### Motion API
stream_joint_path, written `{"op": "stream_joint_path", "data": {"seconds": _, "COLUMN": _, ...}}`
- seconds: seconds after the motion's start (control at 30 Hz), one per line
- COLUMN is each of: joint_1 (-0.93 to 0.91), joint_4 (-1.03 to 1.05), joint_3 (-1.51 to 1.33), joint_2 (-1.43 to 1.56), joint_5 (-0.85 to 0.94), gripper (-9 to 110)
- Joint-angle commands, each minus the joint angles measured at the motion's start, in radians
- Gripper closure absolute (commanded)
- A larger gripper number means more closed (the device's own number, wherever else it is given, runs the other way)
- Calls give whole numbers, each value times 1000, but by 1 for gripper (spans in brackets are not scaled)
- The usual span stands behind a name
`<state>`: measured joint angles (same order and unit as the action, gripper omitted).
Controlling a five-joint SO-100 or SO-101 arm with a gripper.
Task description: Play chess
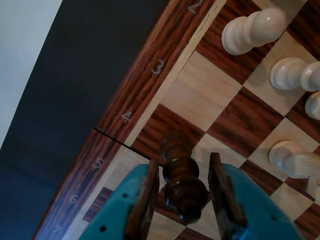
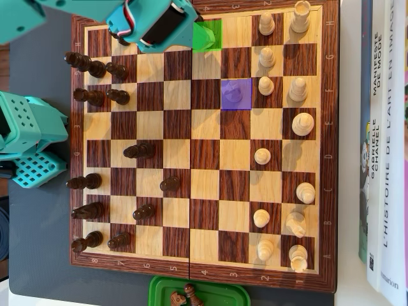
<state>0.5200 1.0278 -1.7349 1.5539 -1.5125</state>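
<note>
In the wrist view a dark turned chess piece (image 1: 181, 175) stands on a dark square by the board's numbered border (image 1: 125, 117), at the 4 and 5 marks. My gripper (image 1: 183, 160) straddles it, wood-faced fingers (image 1: 221, 195) on either side with a narrow gap showing, so it is open. In the overhead view the teal arm (image 2: 153, 22) reaches over the board's top edge to a green-tinted square (image 2: 210, 38); the piece is hidden there. A purple-tinted square (image 2: 236, 94) lies two rows below it, one column to the right.
White pieces (image 1: 252, 30) stand nearby on the right in the wrist view. Overhead, dark pieces (image 2: 95, 97) fill the left, white pieces (image 2: 303, 122) the right. A green tray (image 2: 223, 294) with captured pieces sits below the board, books (image 2: 382, 146) on the right, a teal arm part (image 2: 25, 140) on the left.
</note>
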Motion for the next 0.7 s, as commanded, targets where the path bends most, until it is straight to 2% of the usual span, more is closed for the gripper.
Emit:
{"op": "stream_joint_path", "data": {"seconds": 0.0, "joint_1": -2, "joint_4": -3, "joint_3": 48, "joint_2": 11, "joint_5": 5, "gripper": 86}}
{"op": "stream_joint_path", "data": {"seconds": 0.17, "joint_1": -2, "joint_4": -3, "joint_3": 48, "joint_2": 11, "joint_5": 6, "gripper": 87}}
{"op": "stream_joint_path", "data": {"seconds": 0.33, "joint_1": -6, "joint_4": -3, "joint_3": 48, "joint_2": 11, "joint_5": 6, "gripper": 96}}
{"op": "stream_joint_path", "data": {"seconds": 0.67, "joint_1": -8, "joint_4": -3, "joint_3": 48, "joint_2": 12, "joint_5": 6, "gripper": 98}}
